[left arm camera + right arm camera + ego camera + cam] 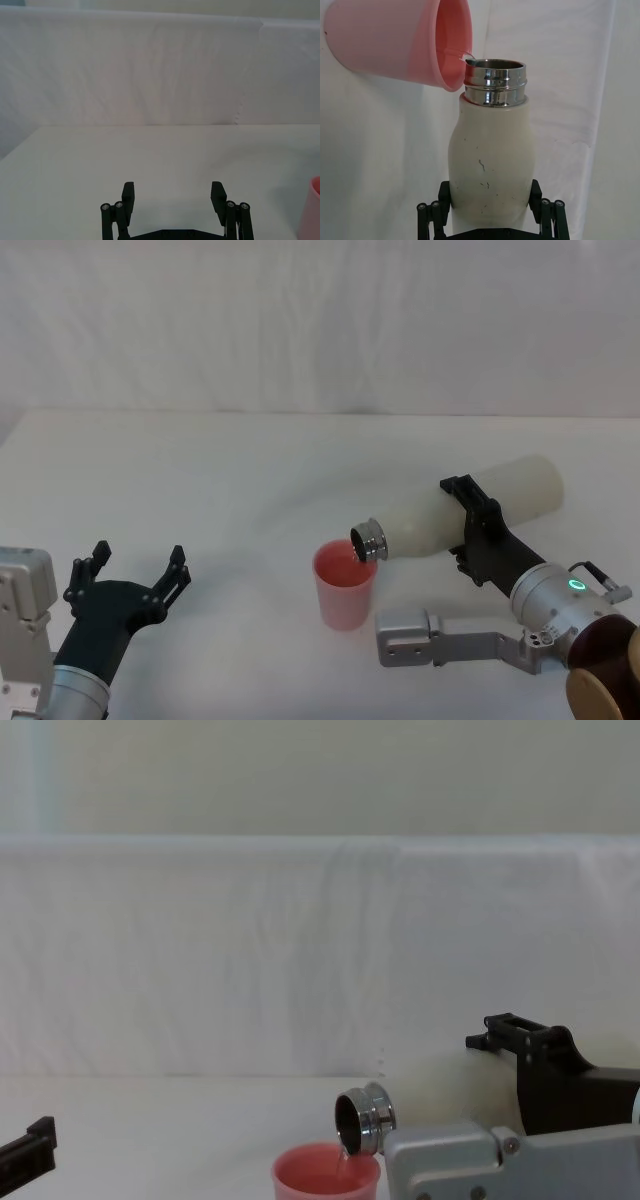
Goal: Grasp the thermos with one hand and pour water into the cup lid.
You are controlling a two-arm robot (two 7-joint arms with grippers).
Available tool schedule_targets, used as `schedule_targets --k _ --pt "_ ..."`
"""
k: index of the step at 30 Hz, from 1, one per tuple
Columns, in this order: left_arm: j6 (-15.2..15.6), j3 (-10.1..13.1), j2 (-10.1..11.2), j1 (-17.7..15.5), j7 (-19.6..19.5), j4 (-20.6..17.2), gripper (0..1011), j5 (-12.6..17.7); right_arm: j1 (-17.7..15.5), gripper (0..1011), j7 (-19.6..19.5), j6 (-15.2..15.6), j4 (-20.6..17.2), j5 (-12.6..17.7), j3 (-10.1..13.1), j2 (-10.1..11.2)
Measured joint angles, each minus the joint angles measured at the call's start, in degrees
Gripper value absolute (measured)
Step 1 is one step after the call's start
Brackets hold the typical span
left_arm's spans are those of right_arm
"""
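Right claw [470, 525] clamped around the body of the thermos [480, 505], one finger on each side, as seen in the right wrist view [490, 202]. Held the thermos tipped nearly horizontal above the bench [200, 470], steel neck pointing toward the robot's left and slightly down. Positioned the open mouth directly over the rim of the cup lid [344, 583]. Showed a thin clear stream leaving the neck lip and entering the cup lid in the right wrist view, and dropping from the mouth into the cup lid [326, 1175] in the chest view. Stood the cup lid upright on the bench, near centre, just below and left of the neck. Showed small dark specks and scratches on the cream body of the thermos [490, 155]; no legible brand, label or writing on either item. Showed a lit green ring on the right wrist housing in the head view.

Left claw [138, 568] rested low at the left side of the bench, fingers spread wide and empty, well apart from the cup lid; confirmed by the left wrist view [173, 195].
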Motion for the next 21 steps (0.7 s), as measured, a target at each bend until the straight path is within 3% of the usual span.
schedule_targets --k 14,21 --pt "0.00 0.00 0.00 0.00 0.00 0.00 1001 0.00 -0.86 955 -1.61 0.00 0.40 1.93 1.16 -0.95" --pt "0.00 0.00 0.00 0.00 0.00 0.00 1001 0.00 -2.63 955 -3.94 -0.54 0.20 5.51 3.35 -1.76"
